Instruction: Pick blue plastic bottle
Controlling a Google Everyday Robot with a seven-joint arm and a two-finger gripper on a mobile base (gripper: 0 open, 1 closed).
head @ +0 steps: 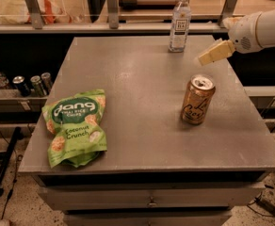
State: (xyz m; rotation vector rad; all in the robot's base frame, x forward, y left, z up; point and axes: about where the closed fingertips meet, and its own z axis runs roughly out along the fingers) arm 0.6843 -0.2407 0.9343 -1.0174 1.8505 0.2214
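— What lies in front of you?
— A flat, matte grey metal table (pixel 142 107) with a drawer below and railed shelving behind. A crinkled green chip bag (pixel 75 126) lies at its 8 o'clock, and a gold cylindrical can (pixel 198 100) stands at 3 o'clock.
— And the blue plastic bottle (pixel 180 22)?
— Slim, clear and white-capped, it stands upright at the far edge, 1 o'clock. Your cream, wedge-shaped gripper (pixel 208 56) hovers near the right edge. The bottle is at its 10 o'clock, apart. Open or closed, you cannot tell.

Single high camera at the near edge, looks down across the whole tabletop (pixel 142 79), mid-range, tool (pixel 205 58) at upper right
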